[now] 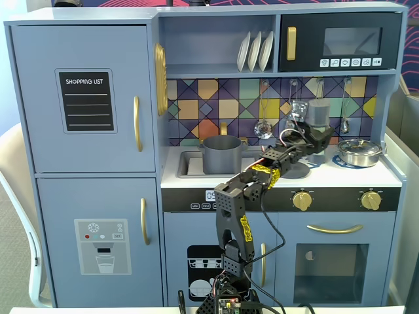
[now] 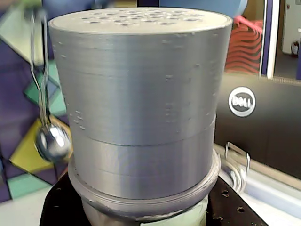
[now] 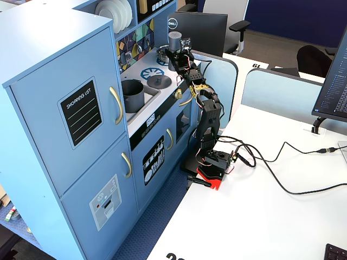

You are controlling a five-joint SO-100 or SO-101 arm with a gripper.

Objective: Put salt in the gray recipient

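The salt [image 1: 319,112] is a dark-gray shaker with a wider cap, standing upright in my gripper [image 1: 318,140] over the right part of the counter. In the wrist view its perforated cap [image 2: 141,84] fills the frame, a strip of pale green label shows at the bottom, and my gripper [image 2: 146,217] is shut on the body below the cap, black jaws on both sides. The gray recipient [image 1: 221,154] is a matte gray pot in the sink, well left of the gripper. In the other fixed view the salt [image 3: 174,40], the gripper [image 3: 177,54] and the pot [image 3: 133,95] also show.
A flat gray lid with a knob [image 1: 292,170] lies on the counter between pot and gripper. A shiny steel pan [image 1: 359,152] stands at the right. Ladles [image 1: 264,127] hang on the tiled back wall, one close to the shaker [image 2: 51,141]. A shelf and microwave are overhead.
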